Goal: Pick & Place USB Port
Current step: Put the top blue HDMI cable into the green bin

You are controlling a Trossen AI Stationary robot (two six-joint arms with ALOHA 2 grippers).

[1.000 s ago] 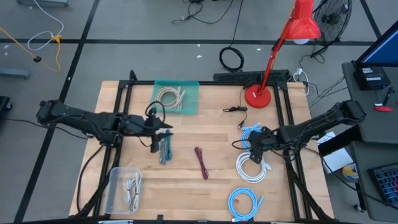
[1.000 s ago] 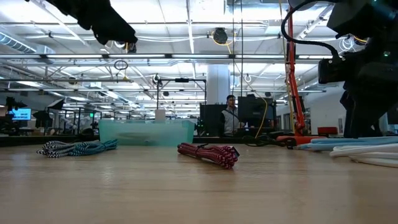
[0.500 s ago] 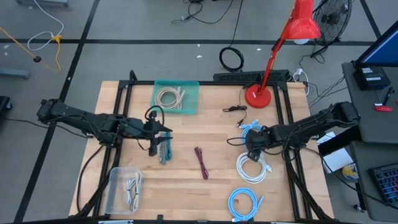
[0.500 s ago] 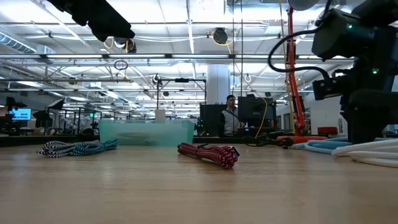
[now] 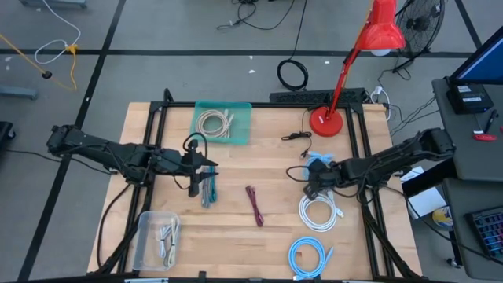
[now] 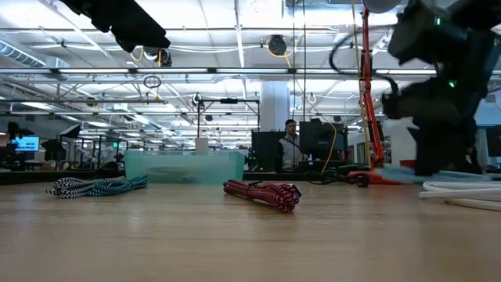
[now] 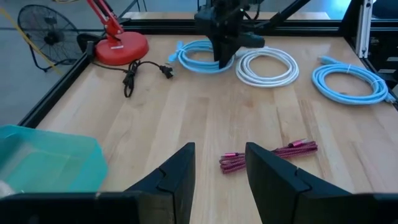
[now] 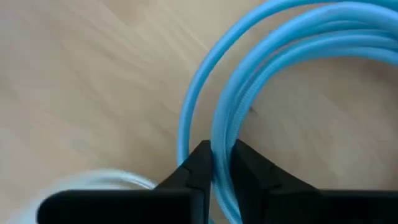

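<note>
Right gripper [image 8: 214,163]: low over bench [image 5: 275,157], right side; jaws pinched narrow on strand of light blue cable coil [image 8: 261,68], strand running between fingertips [image 8: 196,163].
Coil lies on bench near red lamp base [image 5: 326,122], just beside white cable coil [image 5: 318,211].
Left gripper [image 7: 219,168]: raised above bench, left of centre; jaws part open, holding nothing; red braided cable [image 7: 270,154] on bench beyond them.

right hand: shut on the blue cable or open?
Shut on it. In the right wrist view the right hand pinches a strand of the light blue cable.
</note>
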